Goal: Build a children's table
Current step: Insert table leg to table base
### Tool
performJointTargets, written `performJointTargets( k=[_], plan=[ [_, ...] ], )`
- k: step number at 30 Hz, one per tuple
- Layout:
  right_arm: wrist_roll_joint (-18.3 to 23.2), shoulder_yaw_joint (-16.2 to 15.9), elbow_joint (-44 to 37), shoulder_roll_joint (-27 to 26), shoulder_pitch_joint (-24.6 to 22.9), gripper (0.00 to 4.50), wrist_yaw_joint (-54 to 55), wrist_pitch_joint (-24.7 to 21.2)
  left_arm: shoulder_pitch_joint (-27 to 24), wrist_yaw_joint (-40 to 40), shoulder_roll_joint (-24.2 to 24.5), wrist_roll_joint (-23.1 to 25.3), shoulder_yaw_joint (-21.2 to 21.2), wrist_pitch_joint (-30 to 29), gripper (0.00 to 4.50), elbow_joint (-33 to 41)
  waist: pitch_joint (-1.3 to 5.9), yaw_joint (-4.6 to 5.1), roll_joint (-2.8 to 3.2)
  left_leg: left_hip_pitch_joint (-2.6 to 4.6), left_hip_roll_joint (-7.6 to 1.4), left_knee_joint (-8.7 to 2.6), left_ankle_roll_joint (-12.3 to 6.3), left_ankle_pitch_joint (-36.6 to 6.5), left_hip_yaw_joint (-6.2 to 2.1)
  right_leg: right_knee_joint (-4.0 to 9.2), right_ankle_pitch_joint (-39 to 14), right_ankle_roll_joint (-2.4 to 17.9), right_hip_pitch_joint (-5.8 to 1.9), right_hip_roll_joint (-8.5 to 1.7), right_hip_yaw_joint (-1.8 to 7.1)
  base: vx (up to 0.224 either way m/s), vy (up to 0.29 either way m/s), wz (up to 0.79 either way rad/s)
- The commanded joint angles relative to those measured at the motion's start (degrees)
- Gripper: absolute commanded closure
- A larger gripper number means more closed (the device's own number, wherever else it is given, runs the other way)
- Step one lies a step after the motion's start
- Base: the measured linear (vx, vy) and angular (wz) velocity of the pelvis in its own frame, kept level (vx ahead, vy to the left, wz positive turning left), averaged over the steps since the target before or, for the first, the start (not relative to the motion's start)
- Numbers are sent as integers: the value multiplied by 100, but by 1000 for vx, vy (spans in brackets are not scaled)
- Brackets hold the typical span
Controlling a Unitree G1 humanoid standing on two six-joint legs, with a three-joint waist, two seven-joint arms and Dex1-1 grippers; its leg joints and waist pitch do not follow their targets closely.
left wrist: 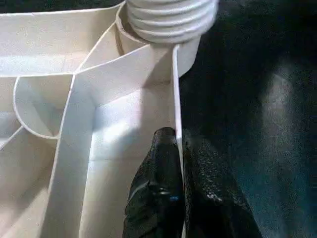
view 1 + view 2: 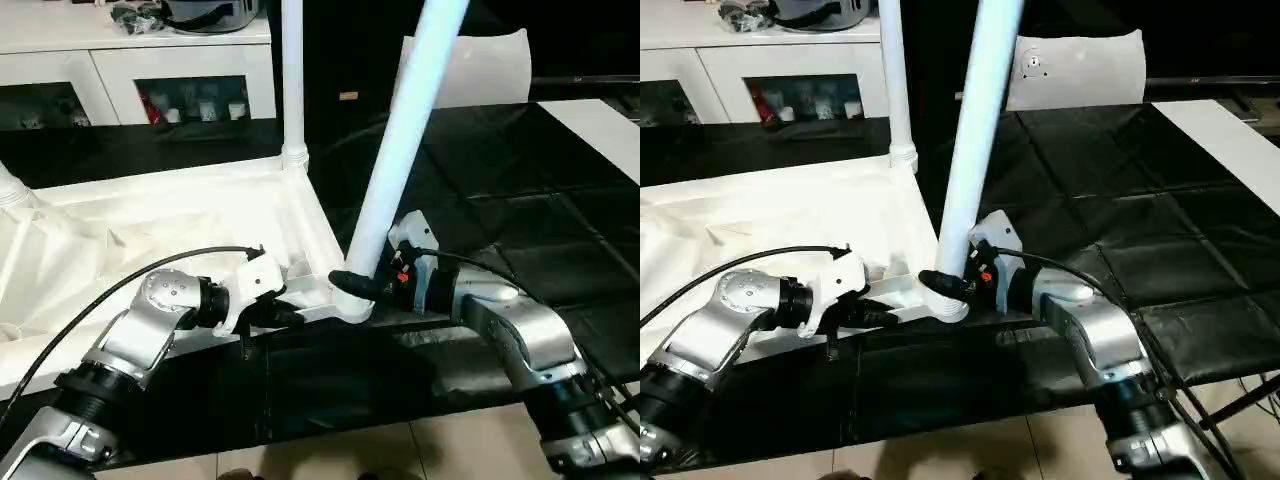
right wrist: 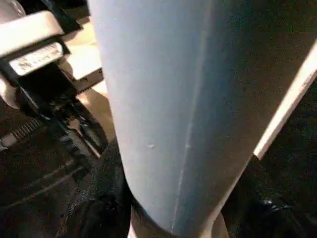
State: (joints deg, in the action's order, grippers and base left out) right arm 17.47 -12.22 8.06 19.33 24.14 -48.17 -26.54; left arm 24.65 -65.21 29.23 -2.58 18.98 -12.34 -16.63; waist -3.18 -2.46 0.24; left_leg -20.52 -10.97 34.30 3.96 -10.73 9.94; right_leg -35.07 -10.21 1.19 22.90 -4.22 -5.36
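My left pincer [image 2: 292, 318] is clamped on the top's [image 2: 150, 230] near rim, lower centre of the head view, fingers [image 1: 161, 193] pinching the thin wall w/ ribs alongside. My right pincer [image 2: 362, 285] grips a leg [image 2: 400, 150] near its base, leg tilted, foot at the near corner socket, centre frame. Another leg [image 2: 293, 80] stands upright in the far corner, upper centre. Top lies upside down, left half, on black mat [image 2: 520, 200]. Label on left pincer in right wrist view: unreadable. Cabinet [image 2: 130, 70] upper left.
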Motion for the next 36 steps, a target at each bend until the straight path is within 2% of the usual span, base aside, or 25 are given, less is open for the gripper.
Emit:
performJointTargets(
  k=[1, 7, 8, 11, 12, 15, 16, 18, 21, 22, 23, 24, 25, 27, 28, 29, 30, 34, 36],
  plan=[
    [-202, -193, 188, 73, 45, 259, -84, 112, 25, -302, 84, -63, 95, 208, 450, -13, 361, -64, -69, 12, -197, -387, -165, -1012, -62, 494, -2029, 792, -280, -433, 338, 0, 0, 0],
    [-295, -256, 336, 106, 80, 259, -136, 141, 69, -408, 78, -74, 106, 301, 450, -29, 359, -96, -90, 33, -213, -406, -94, -1175, -67, 490, -2048, 808, -279, -433, 341, 0, 0, 0],
    [-297, -264, 328, 105, 76, 259, -159, 128, 75, -407, 81, -73, 103, 313, 450, -40, 362, -96, -105, 30, -212, -405, -95, -1164, -66, 486, -2020, 813, -283, -433, 342, 0, 0, 0],
    [-274, -302, 287, 107, 46, 259, -246, 42, 92, -426, 82, -67, 95, 341, 450, -66, 366, -105, -99, 20, -212, -403, -112, -1103, -66, 473, -1934, 832, -290, -434, 345, 0, 0, 0],
    [-313, -365, 275, 119, -3, 259, -287, 75, 93, -419, 69, -49, 89, 372, 450, -76, 368, -102, -127, 17, -213, -402, -115, -1094, -64, 473, -1929, 831, -293, -434, 343, 0, 0, 0],
    [-329, -416, 315, 69, -30, 259, -278, 102, 98, -417, 50, -17, 97, 428, 450, -91, 368, -114, -104, 20, -213, -402, -111, -1083, -65, 471, -1919, 836, -290, -437, 345, 0, 0, 0],
    [-309, -403, 355, 34, -28, 259, -261, 100, 101, -416, 43, -8, 105, 443, 450, -91, 366, -119, -68, 24, -214, -406, -99, -1114, -70, 472, -1926, 843, -286, -437, 344, 0, 0, 0],
    [-256, -307, 494, -73, -14, 259, -166, 124, 109, -434, 32, -2, 128, 454, 450, -74, 366, -115, -88, 25, -211, -406, -90, -1152, -69, 480, -1956, 845, -291, -439, 342, 0, 0, 0],
    [-120, -110, 663, -222, -27, 259, -67, 110, 115, -429, 17, -13, 119, 456, 450, -72, 354, -108, -63, 39, -211, -415, -47, -1301, -77, 508, -2132, 837, -278, -442, 338, 0, 0, 0],
    [-72, -14, 748, -279, -39, 259, -18, 122, 116, -433, 16, -20, 111, 451, 450, -75, 354, -112, -33, 40, -210, -420, -30, -1353, -90, 507, -2189, 827, -285, -444, 332, 0, 0, 0],
    [40, 181, 926, -371, -124, 259, 23, 141, 109, -410, 14, -12, 92, 461, 450, -84, 352, -102, -52, 48, -209, -422, -19, -1400, -85, 523, -2229, 818, -275, -443, 332, 0, 0, 0],
    [40, 181, 926, -371, -124, 259, 23, 141, 109, -410, 14, -12, 92, 461, 450, -84, 357, -106, -37, 50, -209, -423, -13, -1410, -90, 520, -2226, 827, -279, -447, 333, 0, 0, 0],
    [66, 273, 1002, -400, -236, 259, 74, 210, 96, -432, 13, -50, 69, 431, 450, -77, 360, -119, 6, 61, -214, -422, 0, -1438, -96, 524, -2198, 856, -274, -455, 335, 0, 0, 0],
    [130, 321, 973, -405, -444, 259, 21, 285, 87, -419, 19, -49, 55, 419, 450, -74, 367, -129, -6, 50, -228, -431, 3, -1417, -89, 508, -1933, 898, -281, -438, 338, 0, 0, 0],
    [141, 324, 955, -403, -504, 259, 5, 304, 85, -413, 23, -42, 55, 419, 450, -70, 383, -141, 16, 58, -228, -431, 2, -1388, -94, 477, -1776, 958, -292, -438, 339, 0, 0, 0],
    [141, 340, 948, -413, -604, 259, 3, 357, 87, -400, 23, -32, 53, 419, 450, -75, 387, -138, 10, 55, -230, -434, -4, -1356, -91, 470, -1686, 985, -298, -432, 337, 0, 0, 0],
    [130, 383, 916, -431, -844, 259, 8, 480, 137, -320, -20, -11, 17, 416, 450, -166, 382, -148, 8, 51, -221, -429, -20, -1374, -78, 478, -1639, 1014, -301, -438, 341, 0, 0, 0],
    [142, 475, 756, -456, -1180, 259, 28, 719, 249, -207, -61, 56, -15, 466, 450, -323, 359, -154, 20, 71, -217, -446, -33, -1522, -83, 545, -2081, 871, -292, -438, 336, 0, 0, 0],
    [142, 475, 756, -456, -1180, 259, 28, 719, 249, -207, -61, 56, -15, 466, 450, -323, 357, -164, 20, 83, -215, -449, -23, -1581, -89, 546, -2167, 852, -291, -441, 332, 0, 0, 0]
  ],
)
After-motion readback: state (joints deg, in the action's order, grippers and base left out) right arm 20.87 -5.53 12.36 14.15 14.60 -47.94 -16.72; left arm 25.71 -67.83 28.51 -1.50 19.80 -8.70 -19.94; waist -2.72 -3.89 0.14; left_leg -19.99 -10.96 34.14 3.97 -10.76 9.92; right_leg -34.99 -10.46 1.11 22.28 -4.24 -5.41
